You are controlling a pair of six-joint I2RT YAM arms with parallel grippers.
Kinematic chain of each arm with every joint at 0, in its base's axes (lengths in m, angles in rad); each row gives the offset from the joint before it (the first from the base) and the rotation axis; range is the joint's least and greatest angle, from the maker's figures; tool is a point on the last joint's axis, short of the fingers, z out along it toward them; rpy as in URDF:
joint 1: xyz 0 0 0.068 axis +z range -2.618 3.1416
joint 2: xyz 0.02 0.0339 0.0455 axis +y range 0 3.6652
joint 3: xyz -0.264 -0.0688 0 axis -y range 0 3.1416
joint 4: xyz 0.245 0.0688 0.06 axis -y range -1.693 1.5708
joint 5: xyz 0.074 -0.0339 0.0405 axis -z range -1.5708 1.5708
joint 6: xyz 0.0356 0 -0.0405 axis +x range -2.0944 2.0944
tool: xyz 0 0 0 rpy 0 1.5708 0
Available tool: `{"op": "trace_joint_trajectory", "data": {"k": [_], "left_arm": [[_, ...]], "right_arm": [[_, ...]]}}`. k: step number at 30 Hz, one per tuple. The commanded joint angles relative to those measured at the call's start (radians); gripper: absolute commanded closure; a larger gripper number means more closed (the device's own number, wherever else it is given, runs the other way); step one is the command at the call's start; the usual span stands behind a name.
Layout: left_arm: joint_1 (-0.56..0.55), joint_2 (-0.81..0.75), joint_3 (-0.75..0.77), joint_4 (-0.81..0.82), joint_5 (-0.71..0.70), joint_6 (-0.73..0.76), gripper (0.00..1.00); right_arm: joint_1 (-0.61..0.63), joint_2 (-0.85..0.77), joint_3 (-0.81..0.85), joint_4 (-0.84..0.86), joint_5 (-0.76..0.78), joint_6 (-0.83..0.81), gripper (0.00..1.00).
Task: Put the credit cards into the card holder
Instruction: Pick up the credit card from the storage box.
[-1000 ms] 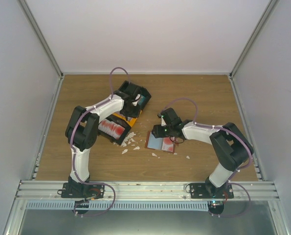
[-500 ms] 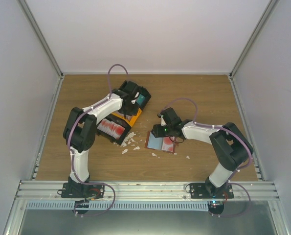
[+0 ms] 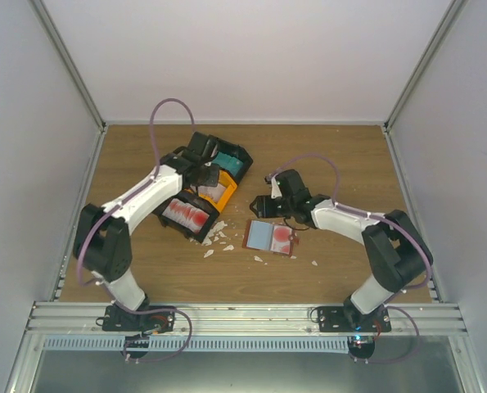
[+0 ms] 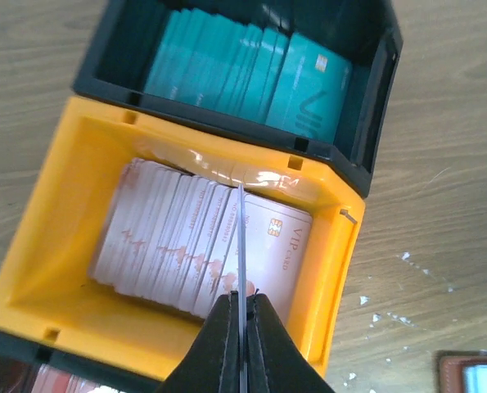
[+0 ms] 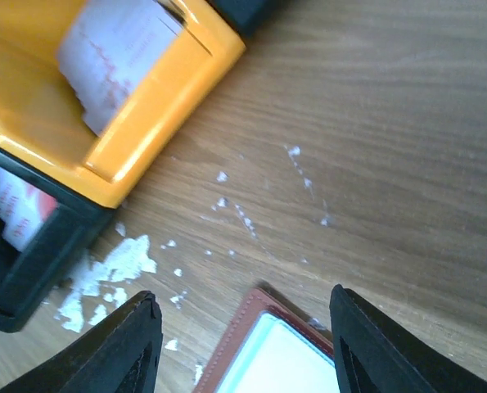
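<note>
1. Left wrist view: left gripper [image 4: 241, 304] is pinched tight on a thin whitish-grey plastic credit card [image 4: 241, 237], edge-on at frame centre, over the yellow plastic tray bin [image 4: 47, 246] of matching cards; teal plastic cards [image 4: 243, 78] sit at the top.
2. Right wrist view: right gripper [image 5: 243, 323] fingers stand well apart, holding nothing; the flat brown leather-look card holder [image 5: 236, 340] lies open at bottom centre.

The left arm [image 3: 141, 195] and right arm [image 3: 341, 218] have white links, black joints, purple cables [image 3: 152, 123].

Three trays [image 4: 55, 246], three stacks of cards [image 4: 169, 237], one card holder [image 5: 241, 332].
</note>
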Motion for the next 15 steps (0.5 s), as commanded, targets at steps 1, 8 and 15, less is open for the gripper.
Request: {"op": "trace_joint_trajectory", "data": {"k": [1, 8, 15], "left_arm": [[0.015, -0.166, -0.096, 0.167, -0.012, -0.056, 1.0], [0.019, -0.385, -0.254, 0.371, 0.302, -0.085, 1.0], [0.014, -0.529, -0.383, 0.632, 0.849, -0.185, 1.0]], "right_arm": [[-0.019, -0.085, -0.015, 0.066, -0.031, -0.006, 0.42], [-0.022, -0.246, -0.074, 0.154, -0.115, 0.0, 0.3], [-0.024, -0.487, -0.162, 0.303, -0.229, 0.054, 0.2]]}}
